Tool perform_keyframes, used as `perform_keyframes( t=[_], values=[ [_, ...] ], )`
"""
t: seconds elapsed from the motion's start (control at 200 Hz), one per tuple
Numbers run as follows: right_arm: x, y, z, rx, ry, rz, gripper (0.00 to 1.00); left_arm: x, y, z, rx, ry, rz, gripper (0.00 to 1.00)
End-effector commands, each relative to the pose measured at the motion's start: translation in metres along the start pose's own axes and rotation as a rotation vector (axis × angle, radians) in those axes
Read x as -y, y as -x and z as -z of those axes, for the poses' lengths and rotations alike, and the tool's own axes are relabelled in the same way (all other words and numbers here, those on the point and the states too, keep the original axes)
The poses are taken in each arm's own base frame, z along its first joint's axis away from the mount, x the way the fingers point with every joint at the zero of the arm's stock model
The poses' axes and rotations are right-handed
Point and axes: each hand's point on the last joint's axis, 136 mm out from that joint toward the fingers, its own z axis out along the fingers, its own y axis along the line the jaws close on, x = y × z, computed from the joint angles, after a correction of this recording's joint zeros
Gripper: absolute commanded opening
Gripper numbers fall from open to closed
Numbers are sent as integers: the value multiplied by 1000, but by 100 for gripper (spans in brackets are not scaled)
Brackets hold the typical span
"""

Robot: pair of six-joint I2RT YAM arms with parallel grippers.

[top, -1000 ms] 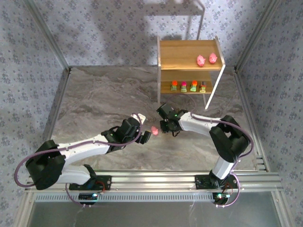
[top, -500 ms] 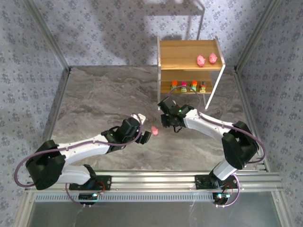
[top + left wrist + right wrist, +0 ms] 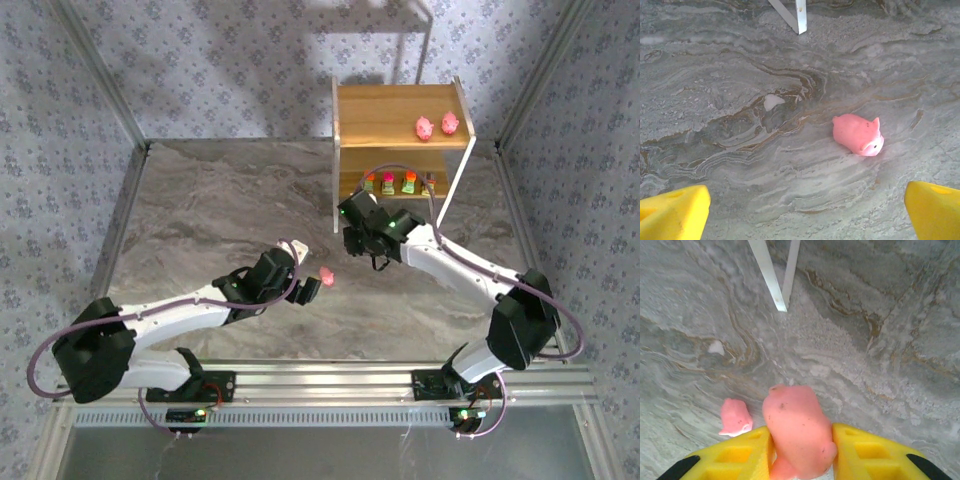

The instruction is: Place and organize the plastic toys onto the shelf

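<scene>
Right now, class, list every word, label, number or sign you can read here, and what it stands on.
None readable. The loose pig, the held pig in the right tool and the shelf bear no writing; the blocky toys are too small to tell.

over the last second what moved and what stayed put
The right end effector, shut on a pink pig, travelled from the middle of the table toward the shelf, its arm stretching out. Nothing was grabbed or released. The left end effector stayed open near the loose pig, which did not shift. The two pigs and four blocky toys on the shelf stayed put.
</scene>
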Motion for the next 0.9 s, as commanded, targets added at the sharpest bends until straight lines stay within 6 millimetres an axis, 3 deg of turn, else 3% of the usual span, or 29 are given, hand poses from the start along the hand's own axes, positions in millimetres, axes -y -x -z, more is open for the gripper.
perform_keyframes(
  t=[0.0, 0.49, 0.895],
  values=[
    [8, 14, 26, 44, -27, 13, 33, 9, 13, 7, 52, -39, -9, 100],
    [14, 62, 81, 183, -48, -10, 32, 18, 16, 12, 83, -51, -44, 100],
    [18, 110, 138, 342, -36, -43, 31, 24, 17, 13, 93, -54, -73, 99]
  ],
)
